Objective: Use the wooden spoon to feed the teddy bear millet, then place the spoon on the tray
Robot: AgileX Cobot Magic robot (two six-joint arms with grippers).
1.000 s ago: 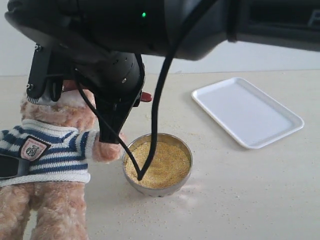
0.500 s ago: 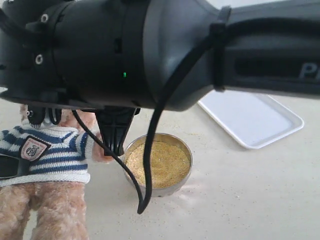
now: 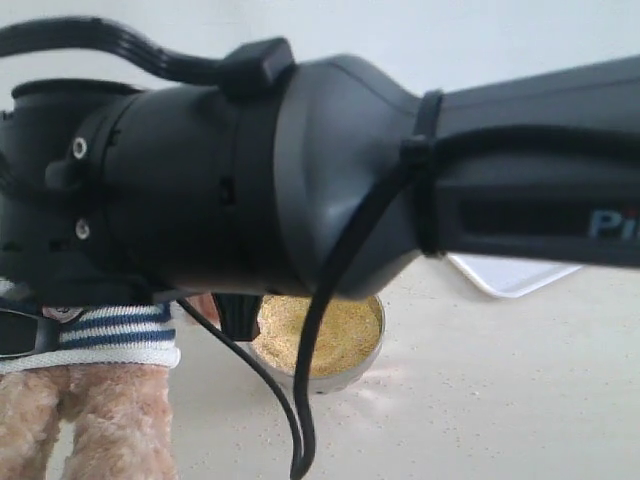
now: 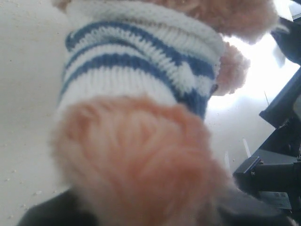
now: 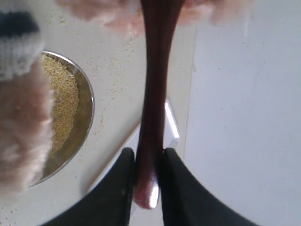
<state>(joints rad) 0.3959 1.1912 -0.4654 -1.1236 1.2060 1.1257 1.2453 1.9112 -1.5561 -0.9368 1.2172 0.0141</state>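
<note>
The teddy bear (image 3: pixel 110 340) stands at the left, and only its striped sweater hem and furry legs show below my right arm (image 3: pixel 300 180). My right gripper (image 5: pixel 149 174) is shut on the handle of the wooden spoon (image 5: pixel 153 94). The handle runs up in front of the bear's fur (image 5: pixel 141 12), and the spoon's bowl is out of view. The millet (image 3: pixel 335 330) fills the steel bowl (image 3: pixel 372 345) beside the bear. A corner of the tray (image 3: pixel 510 280) shows behind. My left gripper (image 4: pixel 141 207) is pressed into the teddy bear (image 4: pixel 141 94), with fur filling the space between its dark fingers (image 4: pixel 42 216).
Stray millet grains (image 3: pixel 450 410) lie scattered on the beige table around the bowl. A black cable (image 3: pixel 300 420) hangs from my right arm in front of the bowl. In the right wrist view, the white tray (image 5: pixel 225 141) lies beyond the spoon.
My right arm has swung lower and closer to the camera. It now hides the bear's head and chest and most of the tray. The spoon no longer shows in the exterior view.
</note>
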